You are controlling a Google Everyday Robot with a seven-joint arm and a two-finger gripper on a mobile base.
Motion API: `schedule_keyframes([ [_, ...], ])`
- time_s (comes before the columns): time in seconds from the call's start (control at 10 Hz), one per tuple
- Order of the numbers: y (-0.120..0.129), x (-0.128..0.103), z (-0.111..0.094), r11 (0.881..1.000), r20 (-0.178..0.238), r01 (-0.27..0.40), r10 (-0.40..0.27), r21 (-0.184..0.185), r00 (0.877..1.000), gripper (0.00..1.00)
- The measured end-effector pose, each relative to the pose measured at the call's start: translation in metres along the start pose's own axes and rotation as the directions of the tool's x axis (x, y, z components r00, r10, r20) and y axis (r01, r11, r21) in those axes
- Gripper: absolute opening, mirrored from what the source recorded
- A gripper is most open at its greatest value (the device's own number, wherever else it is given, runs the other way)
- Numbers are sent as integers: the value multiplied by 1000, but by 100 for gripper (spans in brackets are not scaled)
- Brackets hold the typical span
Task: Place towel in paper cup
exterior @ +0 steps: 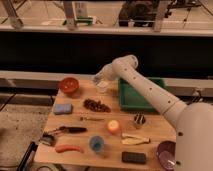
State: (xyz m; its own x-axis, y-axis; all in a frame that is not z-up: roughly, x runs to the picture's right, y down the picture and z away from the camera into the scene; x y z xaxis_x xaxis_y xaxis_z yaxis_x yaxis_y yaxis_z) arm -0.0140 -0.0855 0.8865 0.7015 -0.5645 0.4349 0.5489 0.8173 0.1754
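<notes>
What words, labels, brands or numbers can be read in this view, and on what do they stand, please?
None: no text can be read anywhere.
The paper cup, blue cup and green tray show no print.
The claw, just above the paper cup beside the green tray, bears no readable marking.

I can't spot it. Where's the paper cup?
In the camera view, the paper cup stands at the far side of the table, between the orange bowl and the tray, just below the gripper.
</notes>
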Motion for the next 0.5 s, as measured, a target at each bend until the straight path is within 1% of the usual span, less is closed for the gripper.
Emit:
schedule_keyframes([
  [0.3, -1, -2, 4, 1000, 6, 5, -5, 1, 1000, 0],
  [0.4, -1, -3, 6, 1000, 6, 6, -6, -1, 1000, 2],
  [0.5, 0, -2, 9, 1000, 6, 6, -6, -4, 1000, 8],
])
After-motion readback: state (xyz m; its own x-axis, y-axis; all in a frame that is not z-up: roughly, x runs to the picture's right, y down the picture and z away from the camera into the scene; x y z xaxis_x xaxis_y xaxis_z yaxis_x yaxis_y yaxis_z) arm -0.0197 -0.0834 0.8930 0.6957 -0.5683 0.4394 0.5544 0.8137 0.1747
